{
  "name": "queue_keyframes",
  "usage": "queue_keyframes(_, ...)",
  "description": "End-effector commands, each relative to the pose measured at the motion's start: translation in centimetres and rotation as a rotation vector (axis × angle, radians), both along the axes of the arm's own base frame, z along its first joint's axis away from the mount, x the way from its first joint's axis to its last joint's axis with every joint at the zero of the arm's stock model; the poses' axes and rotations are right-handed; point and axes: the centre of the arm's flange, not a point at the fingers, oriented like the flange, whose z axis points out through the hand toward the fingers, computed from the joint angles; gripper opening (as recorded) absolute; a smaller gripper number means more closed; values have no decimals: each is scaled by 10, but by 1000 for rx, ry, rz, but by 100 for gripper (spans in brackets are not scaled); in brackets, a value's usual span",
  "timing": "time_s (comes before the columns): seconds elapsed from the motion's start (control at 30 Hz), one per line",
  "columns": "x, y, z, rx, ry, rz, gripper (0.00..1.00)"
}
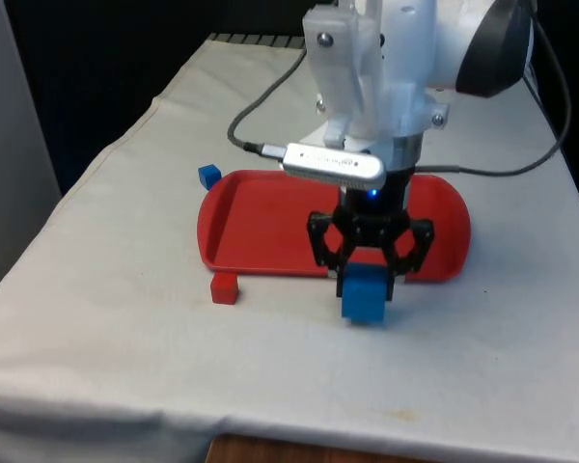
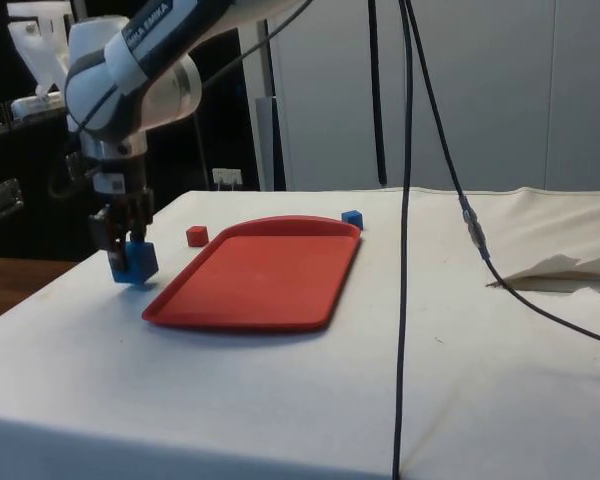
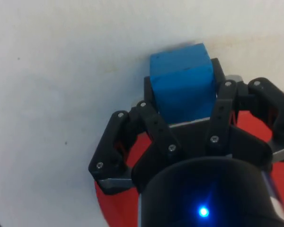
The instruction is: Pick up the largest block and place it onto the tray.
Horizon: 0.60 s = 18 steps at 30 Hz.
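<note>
A large blue block (image 1: 364,293) hangs just above the cloth, tilted, in front of the red tray's (image 1: 261,227) near edge. My gripper (image 1: 367,280) is shut on it; the side view has the block (image 2: 133,261) held under the gripper (image 2: 125,248), left of the tray (image 2: 260,275). From the wrist, the block (image 3: 182,85) sits clamped between the black fingers (image 3: 154,125), with the tray's red (image 3: 118,208) behind them.
A small red block (image 1: 225,287) lies on the cloth off the tray's near corner on the front view's left. A small blue block (image 1: 208,176) sits by the tray's far corner on that side. A grey cable (image 1: 261,106) trails over the table behind.
</note>
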Motion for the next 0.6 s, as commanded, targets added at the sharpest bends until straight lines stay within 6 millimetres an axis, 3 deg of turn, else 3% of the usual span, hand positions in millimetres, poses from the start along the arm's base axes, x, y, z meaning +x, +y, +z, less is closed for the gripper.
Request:
queue_keyframes(0.0,-2,0,8,0,0,0,2)
queue_keyframes(0.57,-25,-3,58,16,6,-5,2)
